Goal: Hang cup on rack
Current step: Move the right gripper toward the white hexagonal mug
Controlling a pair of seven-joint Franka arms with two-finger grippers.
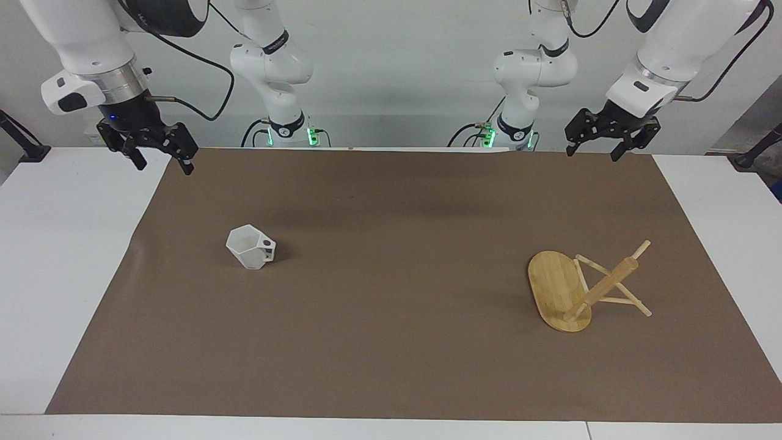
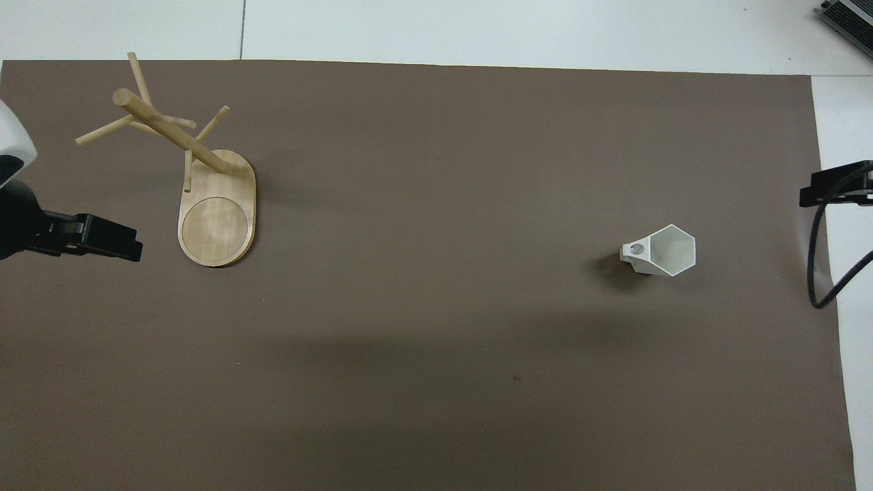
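Observation:
The white faceted cup [image 1: 250,247] stands upright on the brown mat toward the right arm's end, with its handle pointing toward the left arm's end. It also shows in the overhead view [image 2: 661,251]. The bamboo rack [image 1: 559,292] stands on its oval base toward the left arm's end, a little farther from the robots than the cup; it also shows in the overhead view [image 2: 217,208]. My right gripper [image 1: 165,166] hangs open and empty over the mat's corner at the robots' end. My left gripper [image 1: 591,154] hangs open and empty over the mat's edge at the robots' end. Both are well apart from the cup and rack.
The brown mat [image 1: 391,342] covers most of the white table [image 1: 55,256]. A black cable [image 2: 816,266] hangs by the mat's edge at the right arm's end. A dark device [image 2: 849,17] sits at the table's corner farthest from the robots.

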